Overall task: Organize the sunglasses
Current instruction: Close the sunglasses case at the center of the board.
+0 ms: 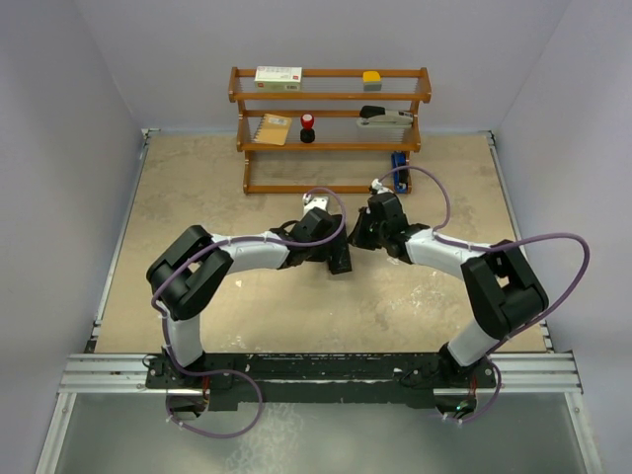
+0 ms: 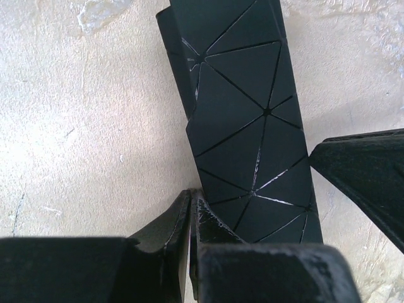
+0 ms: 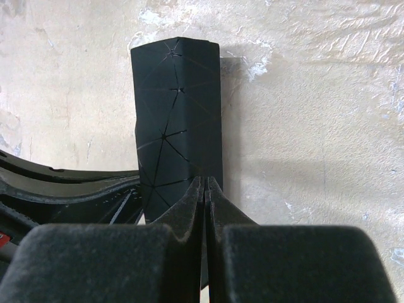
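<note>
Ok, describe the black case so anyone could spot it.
Find the wooden shelf at the far side of the table, then come to mid-table. There, between the left gripper and right gripper, is the black case: oblong, creased into triangles, unlike anything nearby.

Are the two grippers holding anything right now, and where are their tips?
Both are shut and empty, beside the black faceted case: the left gripper's tips are at one side of it, the right gripper's tips are at the other side.
</note>
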`<act>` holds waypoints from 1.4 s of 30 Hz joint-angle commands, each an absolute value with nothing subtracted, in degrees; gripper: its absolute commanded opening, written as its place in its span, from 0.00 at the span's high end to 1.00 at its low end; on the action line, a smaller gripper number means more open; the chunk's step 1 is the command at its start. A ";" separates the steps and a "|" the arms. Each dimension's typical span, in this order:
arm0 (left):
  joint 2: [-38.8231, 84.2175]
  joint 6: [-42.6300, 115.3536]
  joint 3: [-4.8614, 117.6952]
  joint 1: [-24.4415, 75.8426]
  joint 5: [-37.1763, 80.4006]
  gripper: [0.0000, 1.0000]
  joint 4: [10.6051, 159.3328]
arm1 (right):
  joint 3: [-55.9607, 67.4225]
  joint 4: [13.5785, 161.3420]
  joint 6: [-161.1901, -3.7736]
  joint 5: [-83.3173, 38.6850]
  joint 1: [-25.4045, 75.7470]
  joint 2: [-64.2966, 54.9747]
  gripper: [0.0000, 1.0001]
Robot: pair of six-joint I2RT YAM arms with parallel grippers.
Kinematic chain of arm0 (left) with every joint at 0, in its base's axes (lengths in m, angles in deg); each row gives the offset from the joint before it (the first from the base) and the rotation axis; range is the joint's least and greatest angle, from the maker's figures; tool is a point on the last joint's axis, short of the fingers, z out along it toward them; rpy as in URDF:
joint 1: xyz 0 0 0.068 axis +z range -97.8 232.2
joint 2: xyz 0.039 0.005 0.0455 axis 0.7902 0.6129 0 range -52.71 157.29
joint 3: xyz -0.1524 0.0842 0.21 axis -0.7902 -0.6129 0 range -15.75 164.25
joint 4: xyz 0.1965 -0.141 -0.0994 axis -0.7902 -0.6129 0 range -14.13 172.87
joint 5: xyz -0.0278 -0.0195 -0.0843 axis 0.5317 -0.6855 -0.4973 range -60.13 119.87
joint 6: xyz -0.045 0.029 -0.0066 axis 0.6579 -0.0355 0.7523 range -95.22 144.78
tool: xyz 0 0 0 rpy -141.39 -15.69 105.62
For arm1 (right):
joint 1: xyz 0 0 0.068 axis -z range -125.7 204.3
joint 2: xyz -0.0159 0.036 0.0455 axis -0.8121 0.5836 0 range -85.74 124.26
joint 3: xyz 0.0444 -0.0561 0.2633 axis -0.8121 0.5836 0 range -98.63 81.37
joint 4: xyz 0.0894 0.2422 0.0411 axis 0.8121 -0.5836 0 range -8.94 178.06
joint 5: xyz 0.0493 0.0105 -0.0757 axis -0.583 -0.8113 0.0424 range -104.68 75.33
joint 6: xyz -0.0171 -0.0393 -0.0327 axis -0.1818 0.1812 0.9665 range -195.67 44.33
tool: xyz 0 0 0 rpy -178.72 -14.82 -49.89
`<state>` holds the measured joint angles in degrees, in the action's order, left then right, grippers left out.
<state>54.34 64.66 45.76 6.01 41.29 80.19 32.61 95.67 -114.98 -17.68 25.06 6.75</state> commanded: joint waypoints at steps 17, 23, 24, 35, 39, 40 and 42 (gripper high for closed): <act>46.78 62.76 44.48 5.70 45.40 1.00 79.44 | 31.50 91.36 -114.84 -13.48 23.36 2.70 1.00; 42.88 62.49 42.17 7.28 46.38 1.00 78.36 | 30.01 91.98 -114.28 -14.94 23.36 2.10 1.00; 42.31 62.51 41.93 7.55 46.47 1.00 78.14 | 29.96 92.15 -114.33 -15.84 23.36 2.33 1.00; 37.67 62.70 39.44 8.95 47.97 1.00 76.71 | 25.76 91.78 -112.75 -17.92 22.26 6.28 1.00; 36.93 62.82 39.02 9.08 48.37 1.00 76.32 | 25.53 91.70 -112.43 -18.66 22.22 8.32 1.00; 36.71 62.88 38.94 9.11 48.46 1.00 76.28 | 25.62 91.81 -112.35 -18.94 22.22 8.83 1.00; 36.45 62.97 38.81 9.17 48.65 1.00 76.12 | 26.00 92.02 -112.13 -19.06 22.13 9.68 1.00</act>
